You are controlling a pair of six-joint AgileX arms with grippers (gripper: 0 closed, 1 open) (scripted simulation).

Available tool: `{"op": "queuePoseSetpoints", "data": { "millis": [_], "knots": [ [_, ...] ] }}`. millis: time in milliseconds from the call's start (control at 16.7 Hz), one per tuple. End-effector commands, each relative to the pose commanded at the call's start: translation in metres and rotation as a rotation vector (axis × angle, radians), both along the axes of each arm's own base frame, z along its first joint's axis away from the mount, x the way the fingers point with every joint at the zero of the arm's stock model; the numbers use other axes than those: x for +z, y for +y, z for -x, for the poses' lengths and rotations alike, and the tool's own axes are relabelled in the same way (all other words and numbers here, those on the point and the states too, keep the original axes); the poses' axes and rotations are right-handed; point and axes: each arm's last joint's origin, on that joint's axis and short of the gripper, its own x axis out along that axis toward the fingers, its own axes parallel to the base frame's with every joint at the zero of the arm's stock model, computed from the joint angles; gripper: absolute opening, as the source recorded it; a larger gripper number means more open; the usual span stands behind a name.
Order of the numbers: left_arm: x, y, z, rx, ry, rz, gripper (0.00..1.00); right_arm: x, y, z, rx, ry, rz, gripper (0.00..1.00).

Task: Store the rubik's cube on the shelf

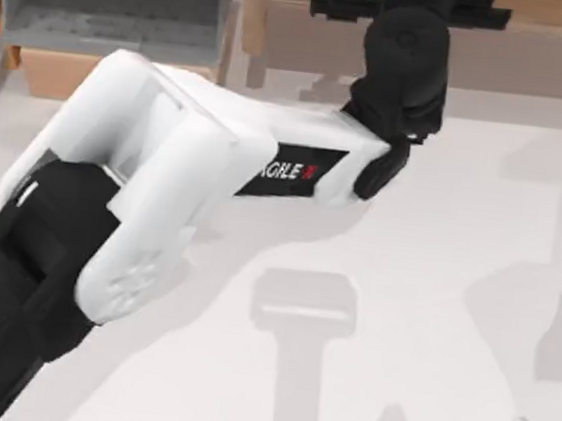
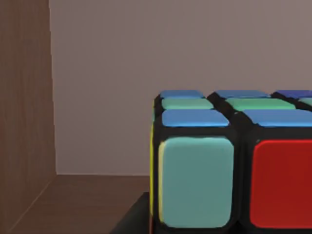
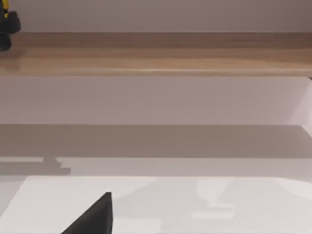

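1. Left arm (image 1: 163, 188) reaches from the 7 o'clock corner of the table toward 12 o'clock. Its wrist ends at the shelf (image 1: 538, 57) along the far edge.
2. Left gripper (image 1: 413, 8) sits over the shelf ledge at about 12 to 1 o'clock. A black cross-piece and a spot of red show just past the wrist.
3. Rubik's cube (image 2: 234, 165) sits right in front of the left wrist camera: teal and red stickers face it, blue and green on top. The shelf floor, back panel and wooden side post (image 2: 24, 97) are around it.
4. So the cube is inside the shelf space, near the post. I can't tell whether its base is touching the floor or sits just above it.
5. Jaw state: can't tell. Only one dark finger is visible, at the cube's left side, so neither the opening nor the grip is confirmed.
6. Right gripper (image 3: 90, 217) is parked low over the table, facing the shelf front.
7. Risks, as I judge them:
   - Releasing with the cube still off the floor: it drops, bounces or tips.
   - Retracting before the jaws fully clear: the cube gets dragged back off the ledge.
   - The cube is close to the post, so any sideways drift could clip it.
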Motion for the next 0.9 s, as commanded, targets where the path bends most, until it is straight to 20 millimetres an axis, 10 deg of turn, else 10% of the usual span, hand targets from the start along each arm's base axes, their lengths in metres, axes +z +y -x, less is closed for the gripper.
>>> {"op": "queuePoseSetpoints", "data": {
  "millis": [480, 900],
  "knots": [
    [-0.004, 0.004, -0.021, 0.001, 0.016, -0.011, 0.00, 0.000, 0.000, 0.000, 0.000, 0.000, 0.000, 1.00],
    [-0.004, 0.004, -0.021, 0.001, 0.016, -0.011, 0.53, 0.000, 0.000, 0.000, 0.000, 0.000, 0.000, 1.00]
  ]
}}
